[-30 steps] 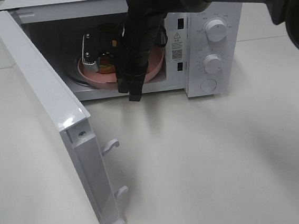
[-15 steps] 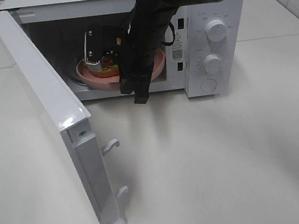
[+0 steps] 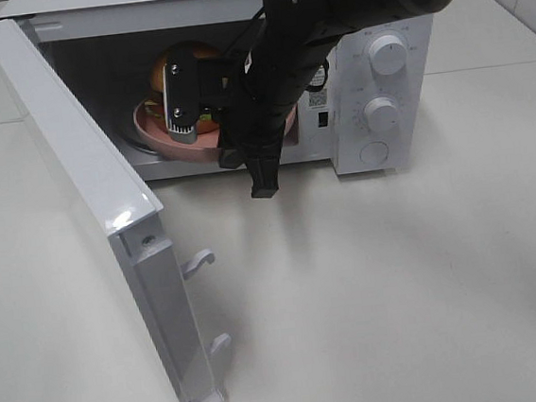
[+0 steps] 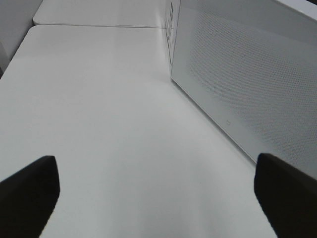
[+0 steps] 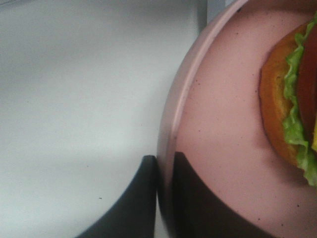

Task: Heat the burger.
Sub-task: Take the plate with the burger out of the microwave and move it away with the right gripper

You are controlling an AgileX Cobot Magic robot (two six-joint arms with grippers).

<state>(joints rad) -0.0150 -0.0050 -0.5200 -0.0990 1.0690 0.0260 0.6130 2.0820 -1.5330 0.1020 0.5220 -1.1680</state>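
The burger [image 3: 193, 58] lies on a round pink plate [image 3: 153, 132] inside the open microwave [image 3: 358, 154]. My right gripper [image 3: 182, 131] reaches into the cavity from the right. In the right wrist view its dark fingers [image 5: 138, 198] are shut on the plate's rim [image 5: 171, 129]. There the burger [image 5: 290, 99] shows its orange-brown bun and green lettuce, well away from the right gripper [image 5: 164, 163]. My left gripper [image 4: 158, 198] stands wide open over bare table with nothing between its fingers. It does not show in the high view.
The microwave door [image 3: 86, 180] hangs open toward the front left, with its latch hooks [image 3: 200, 261] sticking out. Two knobs [image 3: 387, 54] sit on the right panel. The microwave's open door is close to the left gripper.
The right arm has shifted to the right and its wrist has turned. The burger's bun now shows above the gripper. The left gripper stays as it was.
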